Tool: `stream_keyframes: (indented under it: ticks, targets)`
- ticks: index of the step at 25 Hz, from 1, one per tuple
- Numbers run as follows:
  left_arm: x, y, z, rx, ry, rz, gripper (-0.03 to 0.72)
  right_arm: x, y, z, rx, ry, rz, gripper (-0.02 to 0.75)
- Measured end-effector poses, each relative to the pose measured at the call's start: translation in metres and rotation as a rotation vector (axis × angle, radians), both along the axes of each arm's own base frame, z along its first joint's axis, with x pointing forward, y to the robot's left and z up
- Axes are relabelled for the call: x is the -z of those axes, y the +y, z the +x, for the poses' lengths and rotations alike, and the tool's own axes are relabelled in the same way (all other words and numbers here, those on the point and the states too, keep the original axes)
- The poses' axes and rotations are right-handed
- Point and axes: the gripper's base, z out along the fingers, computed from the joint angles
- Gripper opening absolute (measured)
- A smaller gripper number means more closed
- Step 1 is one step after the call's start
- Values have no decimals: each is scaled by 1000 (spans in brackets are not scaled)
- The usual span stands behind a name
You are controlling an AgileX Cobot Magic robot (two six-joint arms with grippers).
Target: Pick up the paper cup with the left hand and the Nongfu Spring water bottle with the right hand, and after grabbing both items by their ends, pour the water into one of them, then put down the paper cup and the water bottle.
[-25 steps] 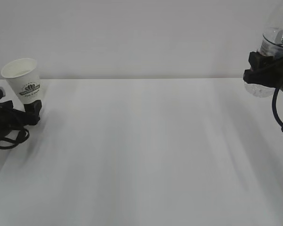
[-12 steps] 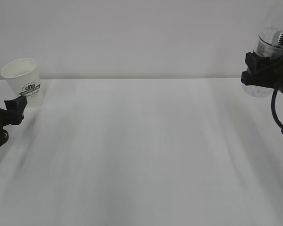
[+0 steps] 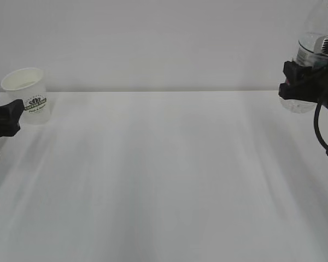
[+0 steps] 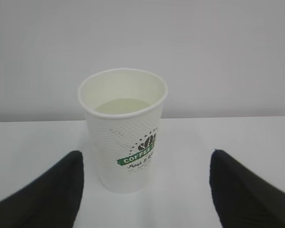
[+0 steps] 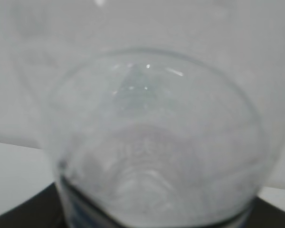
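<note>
Your paper cup (image 3: 25,95) upright on the table (image 3: 164,180) at nine o'clock, left hand (image 4: 145,190) spread clear of it, right hand (image 3: 300,87) at three o'clock clamping the Nongfu Spring water bottle (image 3: 317,49) aloft.

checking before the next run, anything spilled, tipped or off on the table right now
No spill shows. The paper cup stands upright on the table, with liquid inside, free between the open left hand. One thing stands out: the Nongfu Spring water bottle hangs above the table, gripped near its base by the right hand.
</note>
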Motion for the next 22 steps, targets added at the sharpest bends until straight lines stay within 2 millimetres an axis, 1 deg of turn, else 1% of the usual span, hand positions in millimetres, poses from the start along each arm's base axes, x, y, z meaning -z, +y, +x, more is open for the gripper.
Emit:
stream_keyframes:
  ticks: [8,13,16,19,22]
  targets:
    - [-1,-1,0,7,-2,2,591,0,0,0,-3,2,-2,396]
    - [-1,-1,0,9,-2,3,590,-2,1,2,-5,-87,5,396]
    - [-1,-1,0,9,-2,3,587,7,1,6,-6,-98,6,396]
    - [-1,-1,0,11,-2,4,585,23,1,9,-6,-53,3,396]
    - [-1,-2,0,21,-2,7,583,36,2,17,-6,-24,1,396]
